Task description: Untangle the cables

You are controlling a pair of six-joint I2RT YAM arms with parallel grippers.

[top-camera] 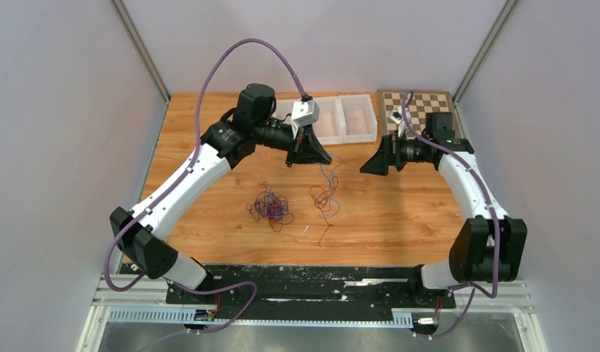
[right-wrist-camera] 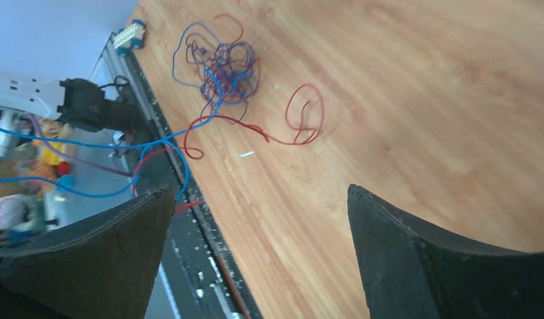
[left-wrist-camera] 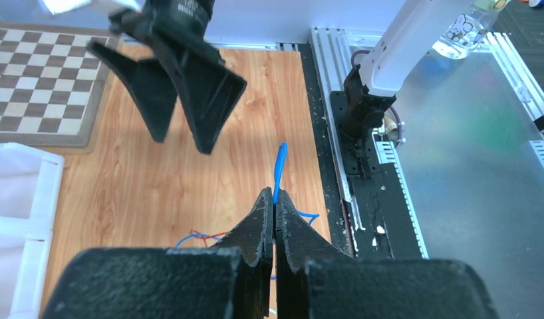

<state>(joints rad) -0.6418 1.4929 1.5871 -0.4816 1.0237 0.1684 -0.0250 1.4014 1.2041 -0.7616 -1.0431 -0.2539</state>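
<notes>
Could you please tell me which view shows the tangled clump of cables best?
The right wrist view: the clump appears large and unobstructed, loops distinct. The top external view shows the clump small; the left wrist view misses it.

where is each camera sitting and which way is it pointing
Top view: above and behind the robot, looking down on the table; the left arm and right arm show, bases at the bottom.
Left wrist: on the left arm, looking past the left pincer, shut on a blue wire, toward the open right pincer and the chessboard.
Right wrist: on the right arm, looking down between its own fingers at the wire tangle.
Shared: the top and right wrist views both show the tangle.
</notes>
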